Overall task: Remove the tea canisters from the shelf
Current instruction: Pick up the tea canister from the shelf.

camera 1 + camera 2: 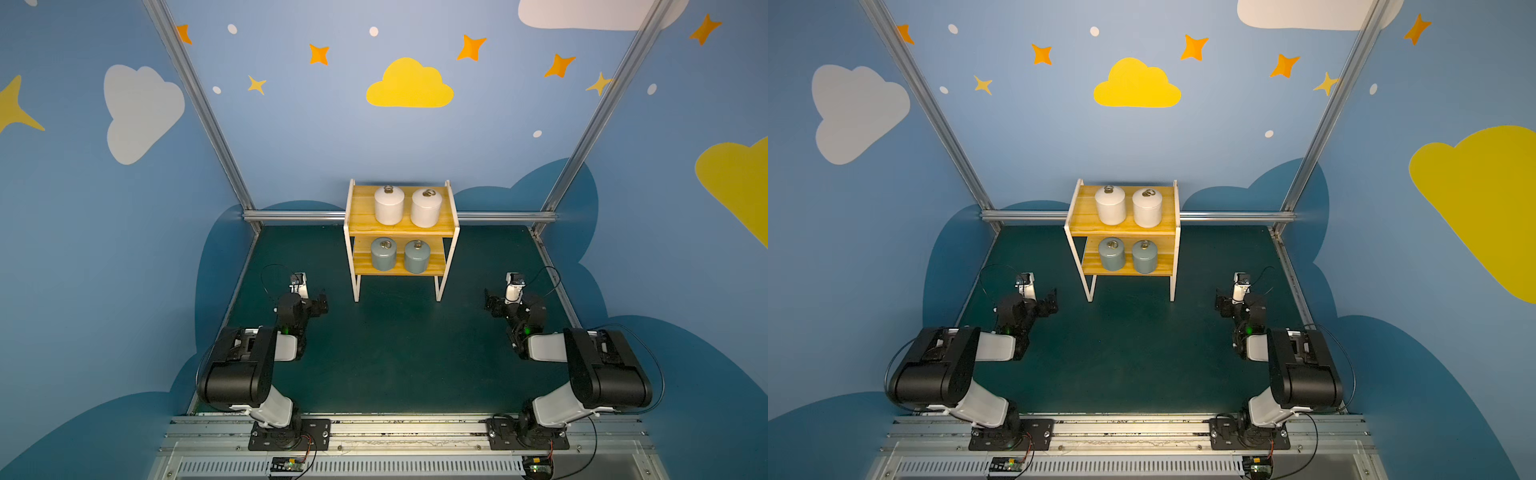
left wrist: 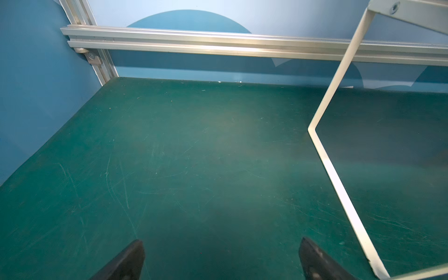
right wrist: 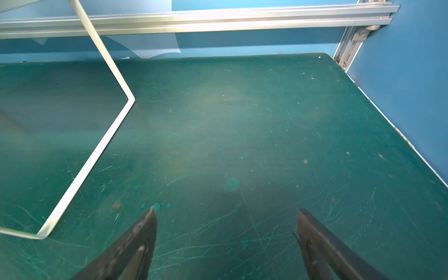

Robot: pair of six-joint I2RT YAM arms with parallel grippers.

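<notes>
Both top views: squat cylindrical tea canisters [image 1: 389, 206], two white, two grey-blue, stand on the wooden shelf [image 1: 360, 217], beyond the left pincer [image 1: 321, 306] and right pincer [image 1: 491, 306], both released.

Black-and-white arms [image 1: 232, 374] carry dark pincer fingers [image 2: 126, 264], black cables [image 1: 272, 265].

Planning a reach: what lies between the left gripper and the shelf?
Only bare green mat separates left gripper from shelf, in both top views.
</notes>
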